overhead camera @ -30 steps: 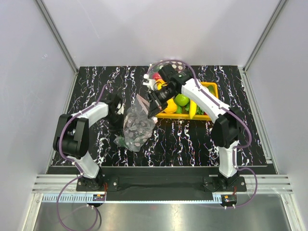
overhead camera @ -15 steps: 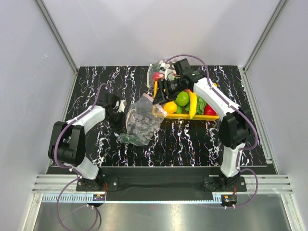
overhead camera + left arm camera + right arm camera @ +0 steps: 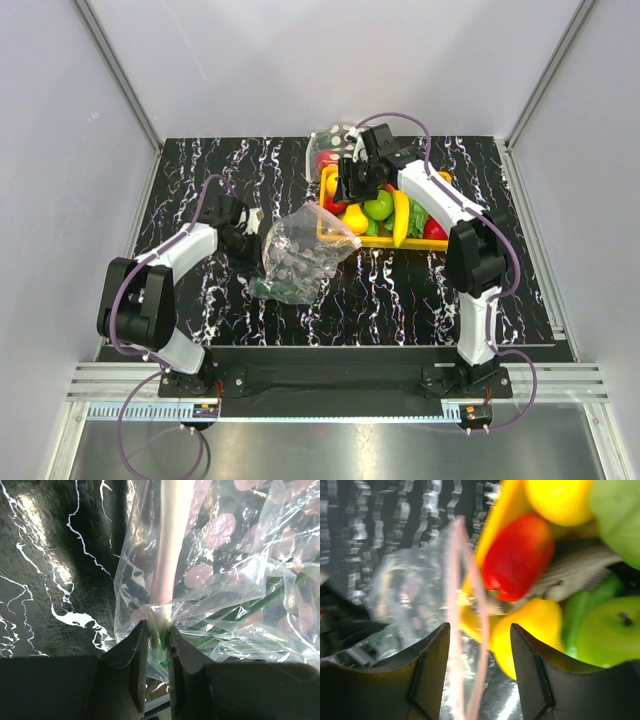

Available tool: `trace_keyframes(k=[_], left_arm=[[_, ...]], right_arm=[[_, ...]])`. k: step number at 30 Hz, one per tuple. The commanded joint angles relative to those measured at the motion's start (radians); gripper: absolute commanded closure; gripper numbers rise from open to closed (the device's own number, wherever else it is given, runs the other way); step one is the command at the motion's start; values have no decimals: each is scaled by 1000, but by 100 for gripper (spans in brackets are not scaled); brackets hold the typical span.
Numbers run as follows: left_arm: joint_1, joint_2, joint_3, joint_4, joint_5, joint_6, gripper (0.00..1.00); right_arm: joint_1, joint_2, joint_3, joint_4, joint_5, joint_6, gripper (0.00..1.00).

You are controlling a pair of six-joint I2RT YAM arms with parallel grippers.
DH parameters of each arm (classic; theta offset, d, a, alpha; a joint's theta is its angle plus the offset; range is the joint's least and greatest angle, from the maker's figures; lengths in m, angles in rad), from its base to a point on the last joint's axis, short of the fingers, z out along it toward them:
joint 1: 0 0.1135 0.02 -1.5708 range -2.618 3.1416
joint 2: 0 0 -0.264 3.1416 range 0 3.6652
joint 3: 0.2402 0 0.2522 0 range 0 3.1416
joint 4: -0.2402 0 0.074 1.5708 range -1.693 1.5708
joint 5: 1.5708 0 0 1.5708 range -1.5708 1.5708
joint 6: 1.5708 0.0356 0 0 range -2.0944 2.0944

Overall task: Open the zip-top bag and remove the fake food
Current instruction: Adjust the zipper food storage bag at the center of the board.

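Observation:
The zip-top bag (image 3: 300, 255) lies crumpled mid-table, its right tip against the yellow tray (image 3: 438, 178). My left gripper (image 3: 250, 225) is shut on the bag's left end, and in the left wrist view its fingertips (image 3: 159, 632) pinch the clear plastic. Green fake food (image 3: 240, 612) shows through the plastic, also visible from above (image 3: 265, 288). My right gripper (image 3: 347, 190) hangs open over the tray's left end. In the right wrist view the right gripper (image 3: 480, 630) has the blurred pink strip (image 3: 455, 580) below its spread jaws, ungripped.
The tray holds loose fake food: a red piece (image 3: 520, 555), a yellow one (image 3: 535, 625), a green apple (image 3: 610, 630). Another bag with large dots (image 3: 330, 140) sits behind the tray at the table's back edge. White walls stand on all three far sides.
My right gripper opened, let go of the bag's edge and pulled back over the tray. The bag sagged, its right tip now at the tray. The left gripper kept its hold.

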Motion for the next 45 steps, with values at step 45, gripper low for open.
trace_keyframes(k=[45], left_arm=[[-68,-4,29,12,-30,61,90]], right_arm=[[110,-167,-217,239,-151,-197,40]])
